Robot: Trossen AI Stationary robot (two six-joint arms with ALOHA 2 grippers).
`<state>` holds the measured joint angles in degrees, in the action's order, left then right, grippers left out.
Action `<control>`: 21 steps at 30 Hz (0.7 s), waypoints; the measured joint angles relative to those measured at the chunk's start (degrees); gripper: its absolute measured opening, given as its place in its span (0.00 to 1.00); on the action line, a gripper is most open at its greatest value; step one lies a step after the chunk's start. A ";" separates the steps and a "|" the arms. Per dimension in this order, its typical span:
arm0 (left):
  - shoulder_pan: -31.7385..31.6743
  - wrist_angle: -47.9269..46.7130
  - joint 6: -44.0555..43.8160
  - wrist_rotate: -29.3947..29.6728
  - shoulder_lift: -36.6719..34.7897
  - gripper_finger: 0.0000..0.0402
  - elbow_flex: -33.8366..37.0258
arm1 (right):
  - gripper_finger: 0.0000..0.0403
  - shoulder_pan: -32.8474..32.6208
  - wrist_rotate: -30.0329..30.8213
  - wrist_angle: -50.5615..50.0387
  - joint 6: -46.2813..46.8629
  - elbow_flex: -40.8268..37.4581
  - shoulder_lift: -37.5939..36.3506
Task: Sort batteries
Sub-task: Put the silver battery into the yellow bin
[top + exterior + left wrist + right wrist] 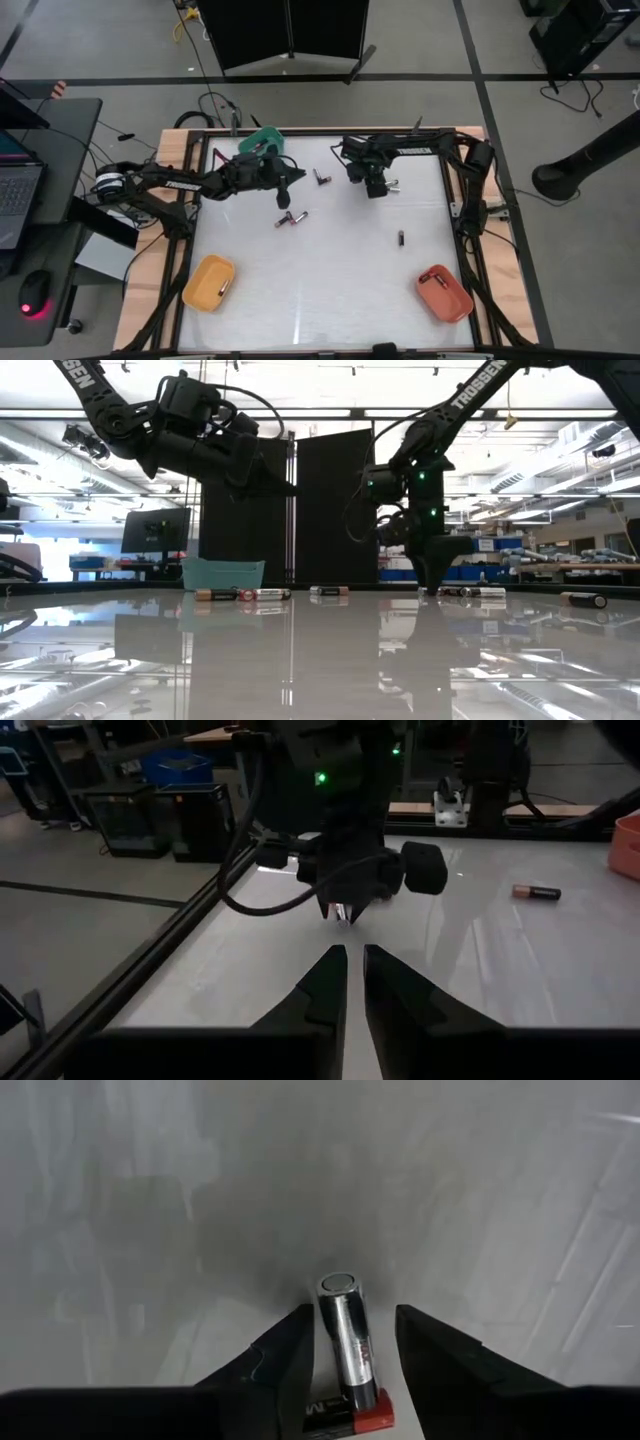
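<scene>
Several batteries lie on the white table: two [322, 178] near the middle far side, three below them, one [401, 238] toward the right, and some [392, 184] beside my right gripper. My right gripper [375, 187] points down at the table, open, with a silvery battery with a black end [348, 1342] between its fingers. My left gripper [288, 188] hangs above the table, its empty fingers [355, 970] shut to a thin slit. It faces my right gripper [342, 915]. My right gripper comes from above with one finger [290, 1355] close against the battery's side [328, 1345] and the other finger standing a little off it. I cannot tell whether either finger touches the battery.
A green bin [262, 140] stands at the far edge behind my left arm. An orange bin [208, 282] stands near left and a red bin [443, 292] near right. The table's wooden frame [452, 215] and cables run along the sides.
</scene>
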<state>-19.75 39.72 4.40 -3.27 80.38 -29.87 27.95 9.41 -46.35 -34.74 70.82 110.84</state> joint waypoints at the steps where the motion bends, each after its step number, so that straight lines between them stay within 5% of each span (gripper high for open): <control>1: 0.00 0.02 0.01 0.00 0.00 0.11 0.00 | 0.37 0.00 0.02 0.03 -0.02 0.03 0.06; 8: 0.00 0.83 -0.13 0.02 0.00 0.11 0.00 | 0.14 0.02 -1.41 -0.11 -0.03 -0.02 0.11; 13: 0.00 1.15 -0.13 2.69 0.00 0.11 0.00 | 0.13 -0.96 -2.23 2.00 -1.16 -0.13 -0.34; 21: 0.00 4.06 -0.39 1.05 0.00 0.11 0.02 | 0.13 -2.12 -19.68 17.44 3.83 -3.73 -8.88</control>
<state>-19.75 43.79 4.01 -2.21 80.38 -29.85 25.83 -10.27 -28.91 -30.91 67.09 101.96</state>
